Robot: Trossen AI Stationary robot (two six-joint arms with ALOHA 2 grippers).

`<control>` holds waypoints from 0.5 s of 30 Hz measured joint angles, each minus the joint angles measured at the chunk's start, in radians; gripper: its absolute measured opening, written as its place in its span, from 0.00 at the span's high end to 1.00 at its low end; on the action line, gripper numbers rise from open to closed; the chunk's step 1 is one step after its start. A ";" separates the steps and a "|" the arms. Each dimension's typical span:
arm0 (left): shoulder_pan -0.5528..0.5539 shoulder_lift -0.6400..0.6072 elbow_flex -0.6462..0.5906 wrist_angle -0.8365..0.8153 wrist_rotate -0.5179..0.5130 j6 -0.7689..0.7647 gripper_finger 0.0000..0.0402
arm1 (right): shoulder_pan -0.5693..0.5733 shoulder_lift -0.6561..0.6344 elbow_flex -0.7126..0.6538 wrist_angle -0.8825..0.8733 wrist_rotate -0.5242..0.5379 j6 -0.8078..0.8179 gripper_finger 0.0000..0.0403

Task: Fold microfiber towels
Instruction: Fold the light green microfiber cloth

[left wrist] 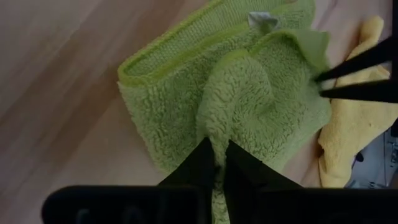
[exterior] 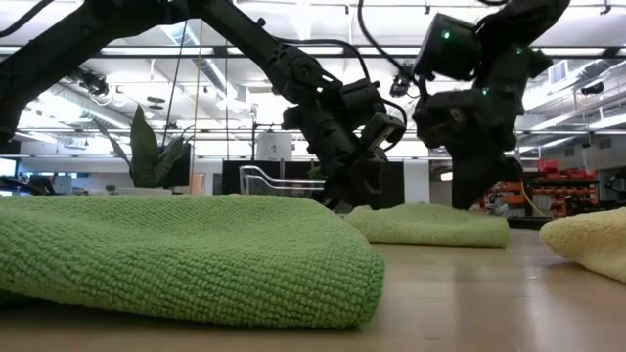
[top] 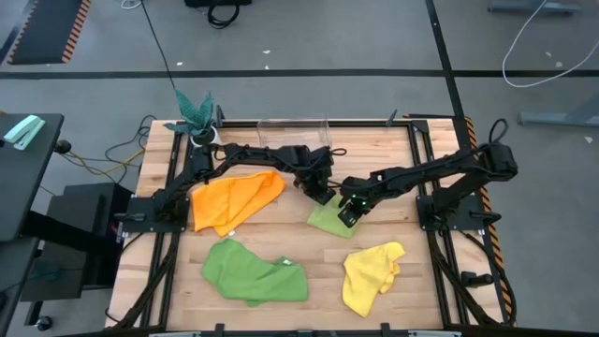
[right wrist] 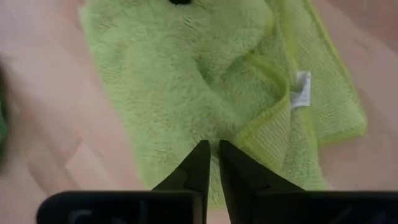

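Observation:
The light lime green towel (top: 328, 219) lies crumpled and partly doubled over at the table's middle, with a white tag (right wrist: 301, 90) near one hem. My left gripper (top: 323, 194) stands at its far left side, shut on a raised fold. My right gripper (top: 349, 215) is on its right side, its fingers drawn close together on the cloth. The orange towel (top: 234, 198) lies to the left. The darker green towel (top: 255, 273) and the yellow towel (top: 372, 273) lie nearer the front edge. My left gripper pinches a raised fold of the lime towel (left wrist: 219, 144) between its two fingers, slanting down from the far left. The fold stands up in a ridge toward the fingers; the rest of the towel lies on the table. My right gripper's fingertips (left wrist: 323, 76) meet the lime towel's edge (left wrist: 311, 68) on the side toward the yellow towel, coming steeply from above. The gap between the fingers is narrow and shows cloth (right wrist: 211, 152). The towel lies on the table there.
A clear plastic bin (top: 292, 131) stands at the table's far edge, and a teal-leaved plant in a white pot (top: 197, 112) at the far left corner. Bare wood (top: 318, 300) shows between the darker green and yellow towels.

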 joint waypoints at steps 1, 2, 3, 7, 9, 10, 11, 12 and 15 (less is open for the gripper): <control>0.000 0.000 0.000 -0.001 0.000 0.000 0.94 | -0.005 0.011 0.000 -0.001 0.003 -0.005 0.91; 0.000 0.000 0.000 0.000 0.000 0.001 0.94 | -0.010 0.021 0.000 0.006 0.004 -0.008 0.92; -0.002 0.000 0.000 -0.001 0.000 0.001 0.94 | -0.014 0.030 0.000 0.006 0.006 -0.012 0.93; -0.011 0.000 0.000 -0.001 0.000 0.001 0.94 | -0.037 0.075 0.000 0.004 0.008 -0.028 0.97; -0.014 0.000 0.000 -0.001 0.000 0.008 0.93 | -0.050 0.094 0.000 0.004 0.008 -0.043 0.98; -0.018 0.000 0.000 -0.002 0.000 0.008 0.93 | -0.059 0.101 0.000 0.008 0.007 -0.047 0.99; -0.021 0.000 0.000 -0.003 0.000 0.009 0.93 | -0.067 0.105 0.000 0.008 0.004 -0.049 0.99; -0.024 0.000 0.000 -0.004 -0.001 0.009 0.93 | -0.074 0.106 0.001 0.008 0.006 -0.053 0.99; -0.035 0.000 0.000 -0.005 -0.004 0.008 0.94 | -0.097 0.096 0.001 0.003 0.035 -0.071 0.98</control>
